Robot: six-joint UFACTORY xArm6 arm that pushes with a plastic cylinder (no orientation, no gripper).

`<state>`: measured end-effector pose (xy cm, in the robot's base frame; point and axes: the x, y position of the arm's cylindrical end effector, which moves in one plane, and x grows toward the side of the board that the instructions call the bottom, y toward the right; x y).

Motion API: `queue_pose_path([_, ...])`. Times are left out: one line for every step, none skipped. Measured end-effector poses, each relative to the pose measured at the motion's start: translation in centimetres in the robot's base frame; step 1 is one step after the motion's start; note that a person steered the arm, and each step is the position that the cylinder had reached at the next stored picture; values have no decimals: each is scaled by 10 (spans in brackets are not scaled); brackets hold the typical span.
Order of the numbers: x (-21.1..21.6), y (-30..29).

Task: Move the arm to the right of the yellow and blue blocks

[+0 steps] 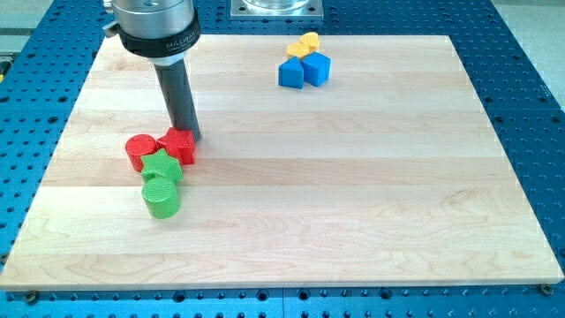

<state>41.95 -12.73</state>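
— Where's my tip [192,136]?
— Bare rod, no jaws; touching the red block [179,144] by the worktop's left edge.
— Yellow block [304,45], 2 blue blocks [304,71]?
— Clustered at the top edge, well apart.

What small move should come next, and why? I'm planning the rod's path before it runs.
Probably slide my tip toward the view's upper right, aiming past the blue cube. It now sits against the red block at the view's left, far from the yellow block and blue blocks near the view's top. The wooden board between holds no blocks.
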Motion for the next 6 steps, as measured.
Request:
queue_pose_path([3, 3])
queue_pose_path([5, 50])
queue_pose_path([-26, 151])
queue_pose_path([-67, 240])
queue_pose_path([-126, 273])
queue_pose_path([-185, 278])
